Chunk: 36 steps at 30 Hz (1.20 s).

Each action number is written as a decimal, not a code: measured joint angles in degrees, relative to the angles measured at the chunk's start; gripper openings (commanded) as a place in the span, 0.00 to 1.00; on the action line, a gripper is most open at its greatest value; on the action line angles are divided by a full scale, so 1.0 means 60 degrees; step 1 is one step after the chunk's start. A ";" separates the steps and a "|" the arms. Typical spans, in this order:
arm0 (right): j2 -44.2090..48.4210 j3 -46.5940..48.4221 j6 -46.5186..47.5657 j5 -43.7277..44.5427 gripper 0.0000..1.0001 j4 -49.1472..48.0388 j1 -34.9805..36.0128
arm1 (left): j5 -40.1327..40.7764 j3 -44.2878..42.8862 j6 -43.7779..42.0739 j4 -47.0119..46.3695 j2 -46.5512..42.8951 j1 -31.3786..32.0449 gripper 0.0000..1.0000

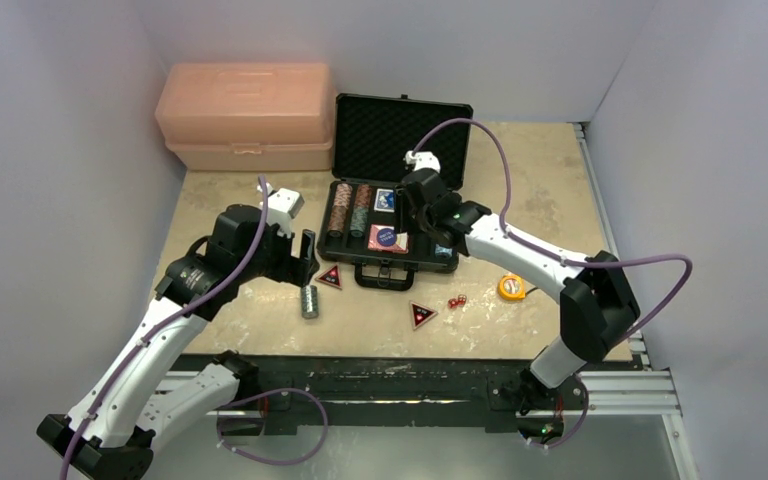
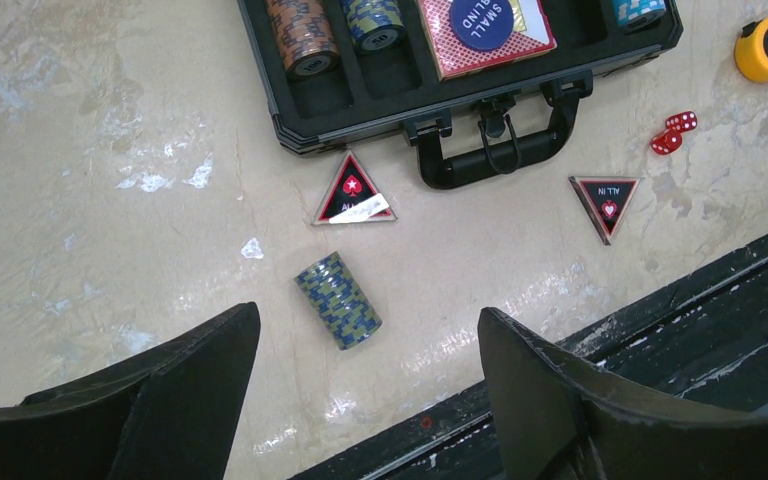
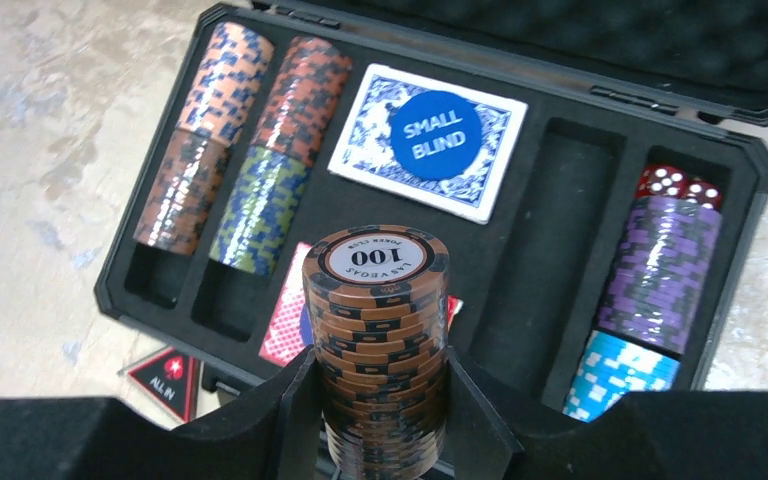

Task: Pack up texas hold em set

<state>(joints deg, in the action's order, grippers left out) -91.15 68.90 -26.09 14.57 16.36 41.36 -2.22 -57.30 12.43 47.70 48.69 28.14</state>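
The black case [image 1: 352, 262] lies open with its foam lid [image 1: 400, 130] up. In the right wrist view my right gripper [image 3: 378, 400] is shut on a brown chip stack [image 3: 375, 300] and holds it above the tray, near a bare slot [image 3: 550, 240]. Orange and green-blue stacks [image 3: 250, 150], a blue card deck [image 3: 440, 140], and purple chips [image 3: 660, 260] fill other slots. My left gripper [image 2: 368, 315] stands open over the table, just short of a blue-green chip stack [image 2: 338, 300] lying on its side. Two red triangular buttons [image 2: 354, 192] [image 2: 605, 203] and red dice [image 2: 673, 133] lie in front of the case.
A salmon-pink plastic box [image 1: 245, 115] stands at the back left beside the case lid. An orange tape measure [image 1: 511, 287] lies right of the case. The case handle [image 2: 495, 150] faces the table's near edge [image 2: 600, 350].
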 measured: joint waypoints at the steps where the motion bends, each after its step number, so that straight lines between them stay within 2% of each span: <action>1: -0.0062 0.0120 -0.0091 0.0171 0.00 0.0117 -0.0015 | 0.0000 0.0000 0.0000 0.0000 0.0000 0.0000 0.79; 12: -0.1002 0.0994 -0.1107 0.1122 0.00 0.1191 -0.0576 | 0.0033 0.0000 0.0000 0.0000 0.0004 0.0000 0.78; 20: -0.1727 0.1712 -0.1421 0.1086 0.00 0.1661 -0.1162 | 0.0095 0.0000 -0.0004 0.0004 0.0018 0.0000 0.77; 36: -0.2612 0.2167 -0.1402 0.0954 0.00 0.1920 -0.1402 | 0.0168 0.0000 -0.0004 0.0007 0.0018 0.0000 0.77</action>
<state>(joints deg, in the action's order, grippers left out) -106.83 81.91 -34.50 20.29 27.88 32.95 -1.21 -57.30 12.40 47.75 48.80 28.14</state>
